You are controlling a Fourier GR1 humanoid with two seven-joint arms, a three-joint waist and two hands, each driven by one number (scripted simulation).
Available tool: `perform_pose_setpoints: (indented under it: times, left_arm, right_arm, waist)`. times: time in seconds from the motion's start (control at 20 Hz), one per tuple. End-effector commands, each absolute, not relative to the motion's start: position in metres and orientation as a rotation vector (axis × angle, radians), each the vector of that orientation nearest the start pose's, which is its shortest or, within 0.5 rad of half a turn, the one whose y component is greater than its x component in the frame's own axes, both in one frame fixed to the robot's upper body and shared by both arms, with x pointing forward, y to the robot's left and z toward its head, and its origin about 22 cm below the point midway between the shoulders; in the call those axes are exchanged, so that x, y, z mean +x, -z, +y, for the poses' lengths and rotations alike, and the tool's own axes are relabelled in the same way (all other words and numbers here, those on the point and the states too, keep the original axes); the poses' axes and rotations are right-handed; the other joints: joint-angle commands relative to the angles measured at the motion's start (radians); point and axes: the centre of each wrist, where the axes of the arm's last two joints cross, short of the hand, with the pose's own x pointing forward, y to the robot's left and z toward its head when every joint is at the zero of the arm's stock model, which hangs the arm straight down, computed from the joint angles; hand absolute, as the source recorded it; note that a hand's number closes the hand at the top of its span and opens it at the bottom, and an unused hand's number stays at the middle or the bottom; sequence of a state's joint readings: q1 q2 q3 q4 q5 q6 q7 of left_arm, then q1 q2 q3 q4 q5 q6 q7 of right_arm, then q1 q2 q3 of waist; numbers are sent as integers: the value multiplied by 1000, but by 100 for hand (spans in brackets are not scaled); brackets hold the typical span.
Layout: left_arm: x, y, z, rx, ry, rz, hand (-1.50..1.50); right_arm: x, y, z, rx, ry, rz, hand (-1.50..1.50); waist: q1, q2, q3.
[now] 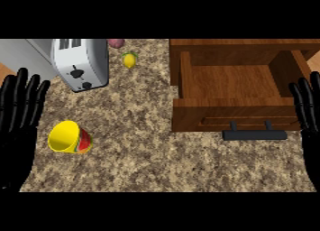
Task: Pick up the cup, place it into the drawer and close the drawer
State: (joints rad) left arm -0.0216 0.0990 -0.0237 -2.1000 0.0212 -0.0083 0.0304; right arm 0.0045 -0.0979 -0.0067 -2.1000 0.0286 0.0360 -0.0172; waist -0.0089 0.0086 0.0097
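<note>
Worktop (155,167): speckled granite surface carrying every item listed below. Task status, judged from the layout: nothing is completed yet; the pick-up, the placing and the closing all remain.

Drawer (232,83): wooden, at the right and far side of the worktop, pulled open toward the near edge. Its interior shows bare wood, with no contents visible. The front panel bears a black bar handle (254,135) on its near face.

Toaster (81,63): silver, two slots on top, a dark knob and lever on its near face, standing at the far left. Not part of the task.

Left hand (16,113): black, at the left edge of the view, fingers straight and spread, pointing away, holding nothing. It rests just left of the cup without touching it.

Right hand (314,113): black, at the right edge, fingers straight and close together, empty, beside the open drawer's right side.

Cup (69,137): yellow with a red and green band, standing upright at the near left, its mouth facing up. It is well apart from the drawer, untouched.

Lemon (129,60): small yellow fruit, far centre, right of the toaster.

Reddish item (116,43): at the far edge, partly cut off; kind unclear.
</note>
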Motion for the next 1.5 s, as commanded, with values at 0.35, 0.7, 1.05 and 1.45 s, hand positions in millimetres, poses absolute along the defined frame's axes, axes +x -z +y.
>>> perform_pose_setpoints:
  times: [0.35, 0.7, 1.05, 1.45]
  left_arm:
    - [220, -106, 289, -640, 292, -1942, -150]
    - [237, -98, 332, -705, 279, -1894, -150]
    - [236, -116, 316, -685, 303, -1884, -150]
    - [238, -108, 311, -643, 281, -1853, -150]
  right_arm:
    - [208, -128, -222, 145, -109, -2016, -150]
    - [235, -114, -234, 131, -114, -1990, -150]
    - [224, -145, -226, 130, -117, -2006, -150]
    - [225, -121, -220, 131, -81, -2011, -150]
  waist:
    - [12, -5, -13]
    - [10, -7, -10]
    - [10, -9, -10]
    - [9, -9, -10]
